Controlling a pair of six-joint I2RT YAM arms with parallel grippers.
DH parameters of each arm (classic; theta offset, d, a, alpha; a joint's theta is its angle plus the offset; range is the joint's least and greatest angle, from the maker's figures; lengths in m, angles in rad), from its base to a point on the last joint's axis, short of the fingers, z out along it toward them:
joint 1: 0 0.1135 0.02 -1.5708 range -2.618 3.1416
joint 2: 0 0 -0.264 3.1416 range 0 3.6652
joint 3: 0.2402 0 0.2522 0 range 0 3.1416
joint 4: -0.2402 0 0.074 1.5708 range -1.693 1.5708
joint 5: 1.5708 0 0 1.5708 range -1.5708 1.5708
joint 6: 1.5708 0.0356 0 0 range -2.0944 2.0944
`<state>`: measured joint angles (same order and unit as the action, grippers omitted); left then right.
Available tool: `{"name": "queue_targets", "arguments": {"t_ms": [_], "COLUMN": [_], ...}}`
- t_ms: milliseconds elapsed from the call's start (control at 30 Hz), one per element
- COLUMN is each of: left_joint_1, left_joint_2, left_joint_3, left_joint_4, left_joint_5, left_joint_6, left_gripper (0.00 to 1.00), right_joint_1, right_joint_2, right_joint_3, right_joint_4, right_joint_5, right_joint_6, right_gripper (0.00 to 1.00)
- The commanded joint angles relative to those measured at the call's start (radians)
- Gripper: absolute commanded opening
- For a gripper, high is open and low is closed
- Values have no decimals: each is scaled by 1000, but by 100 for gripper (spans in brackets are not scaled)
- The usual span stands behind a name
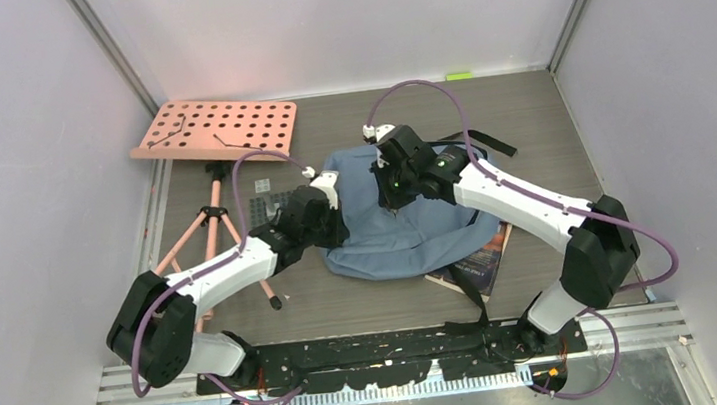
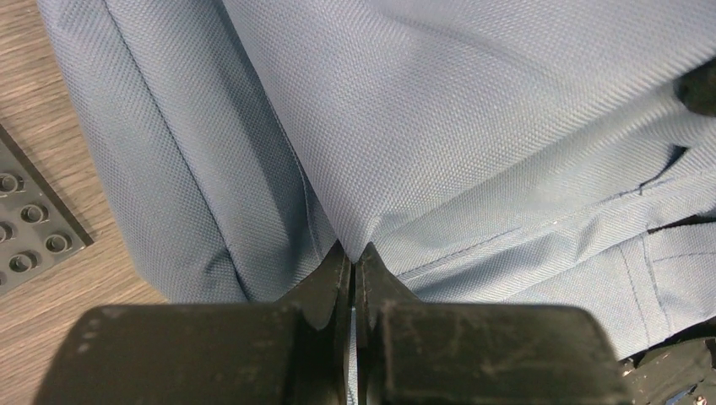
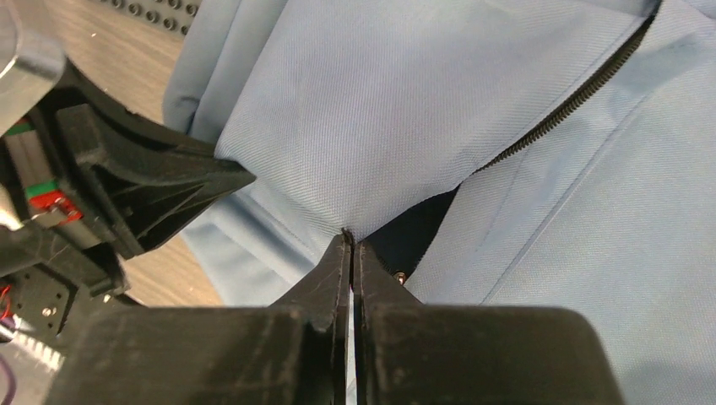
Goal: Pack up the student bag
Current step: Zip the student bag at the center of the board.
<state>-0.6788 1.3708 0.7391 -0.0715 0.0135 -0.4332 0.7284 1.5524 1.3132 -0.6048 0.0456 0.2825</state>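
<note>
The blue-grey student bag (image 1: 407,227) lies in the middle of the table. My left gripper (image 1: 334,227) is at its left edge and is shut on a fold of the bag's fabric (image 2: 371,169). My right gripper (image 1: 392,197) is over the bag's upper middle and is shut on the fabric edge beside the black zipper (image 3: 574,101); a dark opening (image 3: 418,228) shows just right of its tips. The left gripper's black body (image 3: 127,181) shows at the left of the right wrist view.
A book (image 1: 481,258) lies half under the bag's right side. A pink perforated board (image 1: 216,129) on a tripod (image 1: 221,227) stands at the back left. A grey studded baseplate (image 2: 25,232) lies left of the bag. Black straps (image 1: 489,143) trail at the bag's right.
</note>
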Motion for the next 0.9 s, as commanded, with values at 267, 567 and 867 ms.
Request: {"name": "queue_targets", "arguments": {"t_ms": [267, 567, 867], "left_joint_1": [10, 10, 10], "left_joint_2": [-8, 5, 4], "left_joint_3": [17, 16, 24], "left_joint_4": [-160, -152, -161], "left_joint_5": [-42, 26, 23], "left_joint_6": [27, 40, 42], "left_gripper": [0, 0, 0], "right_joint_1": [-21, -21, -20], "right_joint_2": [-225, -231, -184], "right_joint_3": [-160, -210, -174], "right_joint_4": [28, 92, 93], "right_joint_5": [12, 24, -20], "right_joint_6": [32, 48, 39], "right_gripper": [10, 42, 54]}}
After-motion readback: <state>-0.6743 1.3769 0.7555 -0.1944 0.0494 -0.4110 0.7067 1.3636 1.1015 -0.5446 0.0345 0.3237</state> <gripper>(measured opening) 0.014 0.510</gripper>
